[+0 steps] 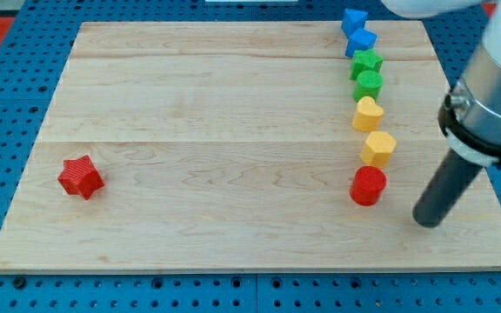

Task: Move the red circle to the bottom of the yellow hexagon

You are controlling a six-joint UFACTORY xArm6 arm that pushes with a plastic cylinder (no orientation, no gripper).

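The red circle [368, 185] sits on the wooden board [233, 130] near the view's right, directly below the yellow hexagon [378, 148] and almost touching it. My tip [427, 219] rests on the board to the right of the red circle and slightly lower, a short gap away from it.
Above the hexagon a column of blocks runs up the view's right: a yellow heart [367, 114], a green circle [368, 84], a green star [366, 62] and two blue blocks [361, 40] [353, 20]. A red star [80, 176] lies at the view's left.
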